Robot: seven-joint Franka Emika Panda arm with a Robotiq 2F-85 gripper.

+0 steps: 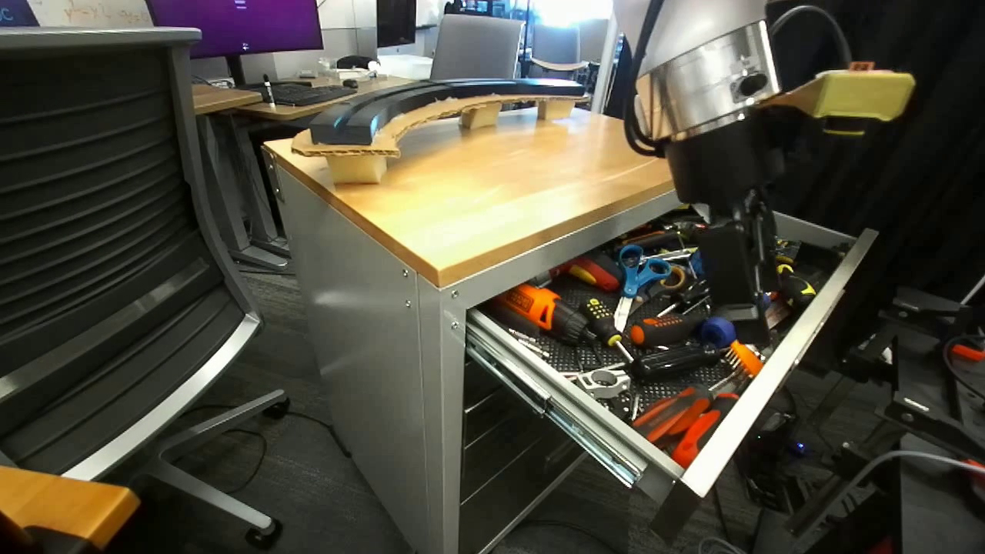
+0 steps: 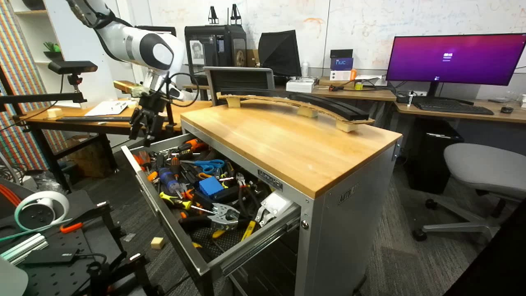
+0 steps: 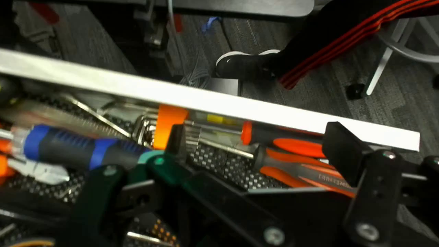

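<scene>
Your gripper (image 3: 259,142) hung above the pulled-out tool drawer (image 1: 764,385), near its front lip (image 3: 205,101), fingers spread wide and nothing pinched between them. In the wrist view, the gap between its fingertips framed an orange-and-black screwdriver (image 3: 284,137) and a Craftsman-marked handle (image 3: 305,171), both lying in the drawer just behind the lip, the screwdriver roughly following its line; how far the fingers stood above either one could not be told. An orange hex-key holder (image 3: 168,125) sat close to the drawer's lip as well, what looked like a blue-banded screwdriver (image 3: 80,147) lay a little farther in, and blue-handled scissors (image 1: 634,278) rested deeper inside the drawer. Outside the drawer, beyond its front, a red-striped trouser leg (image 3: 325,55) and a dark sneaker (image 3: 245,65) showed. The step in hand read as work at the drawer's front, either a reach or a release; nothing visible settled which for you. By that judgement, your next move called for room around the drawer's lip: straight up to withdraw, or, to take a handle, fingers squared across just one before a slow descent, with care not to catch its neighbour.
</scene>
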